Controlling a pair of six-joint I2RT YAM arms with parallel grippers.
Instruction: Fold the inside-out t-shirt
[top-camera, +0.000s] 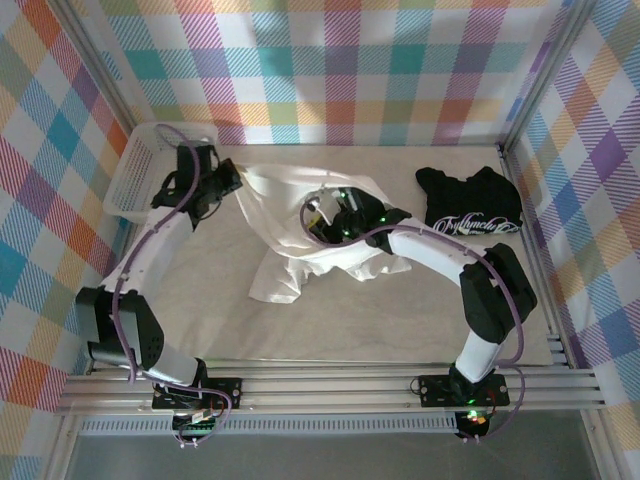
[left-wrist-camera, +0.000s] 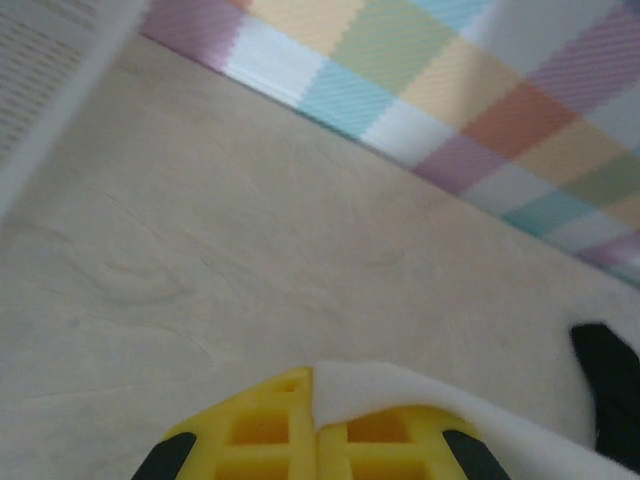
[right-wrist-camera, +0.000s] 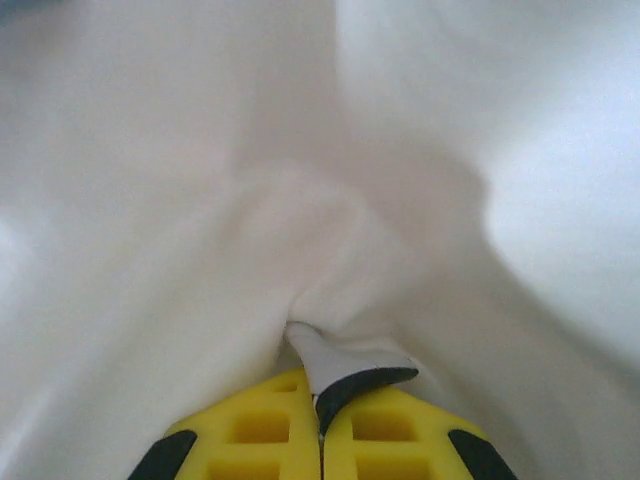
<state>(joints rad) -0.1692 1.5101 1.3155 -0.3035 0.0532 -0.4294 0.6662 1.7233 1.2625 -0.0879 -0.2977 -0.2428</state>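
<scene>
Black t-shirt (top-camera: 470, 205) upper right, white basket (top-camera: 135, 178) upper left. Left gripper (left-wrist-camera: 316, 430) and right gripper (right-wrist-camera: 320, 415) clamp the white t-shirt (top-camera: 290, 250); wrist views show fabric between shut jaws.

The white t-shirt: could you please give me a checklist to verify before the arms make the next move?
1. Left gripper shut on the white t-shirt edge: ok.
2. Right gripper shut on its fabric: ok.
3. Shirt lying flat on the table: not ok, it is bunched.
4. Black t-shirt apart from the white one: ok.
5. Number of layers in each grip: cannot tell.
</scene>
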